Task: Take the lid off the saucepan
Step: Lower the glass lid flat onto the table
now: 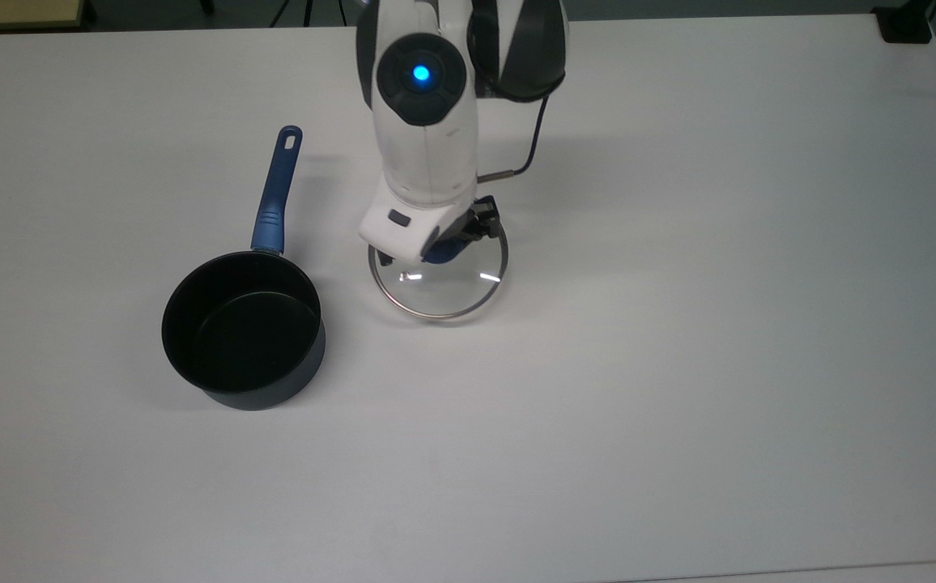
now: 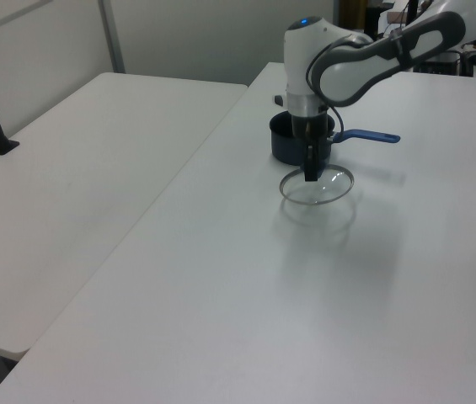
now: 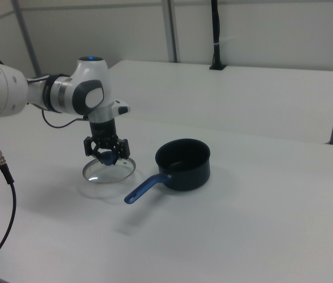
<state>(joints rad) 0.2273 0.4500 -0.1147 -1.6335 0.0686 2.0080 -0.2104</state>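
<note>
While the lid is off the pot, the scene reads as follows.

Hand: the black two-finger hand of the white robot arm points down and pinches the blue centre knob of the lid.

Lid: the round clear glass lid with a metal rim hangs level from the hand, close to the white desk. Whether its rim touches the desk cannot be told. In the top view it is just right of the saucepan, with a clear gap between them; in the left view it shows in front of the pot.

Saucepan: the small round dark blue-grey saucepan stands upright and uncovered on the desk, its black inside showing. Its long blue handle, with a hole at the end, points toward the top view's upper edge.

Cable: a dark cable loops from the arm's wrist.
</note>
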